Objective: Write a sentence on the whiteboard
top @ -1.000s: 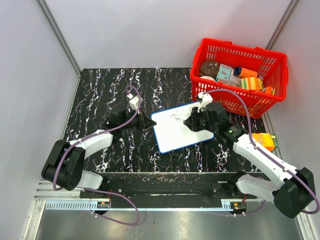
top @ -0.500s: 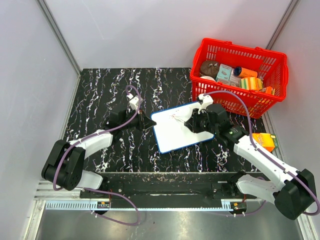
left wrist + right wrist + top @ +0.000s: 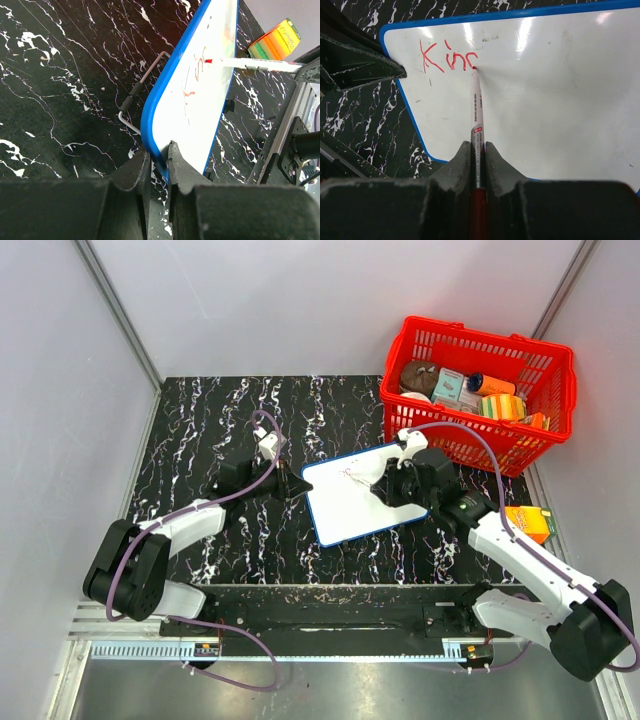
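Left gripper [image 3: 157, 160] clamped on whiteboard [image 3: 560, 100] edge, right gripper [image 3: 477, 155] pinching red marker [image 3: 476, 110], tip touching the sentence [image 3: 447, 59], reading "Kin"

One whiteboard [image 3: 345, 510], one marker [image 3: 477, 107], one basket [image 3: 480, 448]

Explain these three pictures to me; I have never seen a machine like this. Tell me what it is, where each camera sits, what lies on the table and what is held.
This is a pair of small robot arms bolted at the near edge of a black marbled table. The wide picture looks down from above and behind them. The other two come from a camera on each wrist. On the table are a whiteboard, a red basket of small goods and an orange carton. The left gripper is shut on the whiteboard's blue edge, probably to keep it in place. The right gripper is shut on a red pen, whose tip touches the board beside red letters reading roughly "Kin".
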